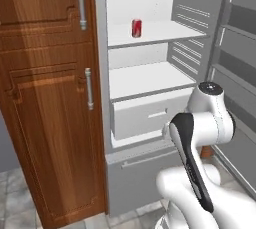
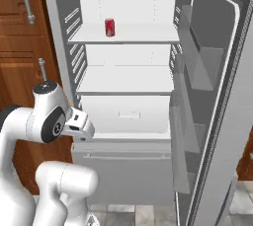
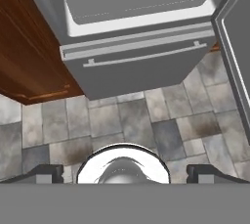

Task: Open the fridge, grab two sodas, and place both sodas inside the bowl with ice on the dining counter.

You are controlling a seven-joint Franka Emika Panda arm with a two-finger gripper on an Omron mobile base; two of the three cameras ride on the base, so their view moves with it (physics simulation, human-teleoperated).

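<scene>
Grey stone floor tiles (image 3: 122, 115) run under the fridge (image 1: 150, 173), which stands with its door (image 2: 217, 121) swung wide to my right, so the white interior faces me, free to reach into. One soda (image 1: 136, 28) stands upright on the upper shelf (image 1: 165, 33), toward its left half and back from the front lip, clear of the side walls; I take it that it was left there as the can to fetch, and I see only this one can in the fridge. My tool (image 3: 122, 171) is spread as wide as it goes and has hold of nothing; it points down at the floor, its two dark tips well apart at the bottom of the hand view, with the lower drawer front and its bar handle (image 3: 141, 54) ahead of them. The arm is folded low in front of the drawer, I judge so that it stays out of the door's way. To reach the can I must lift and turn the tool up past the middle shelf edge (image 2: 123, 92). Room is good on the right of the can; on the left the brown cabinet (image 1: 45, 98) and the fridge wall hem the elbow in.
</scene>
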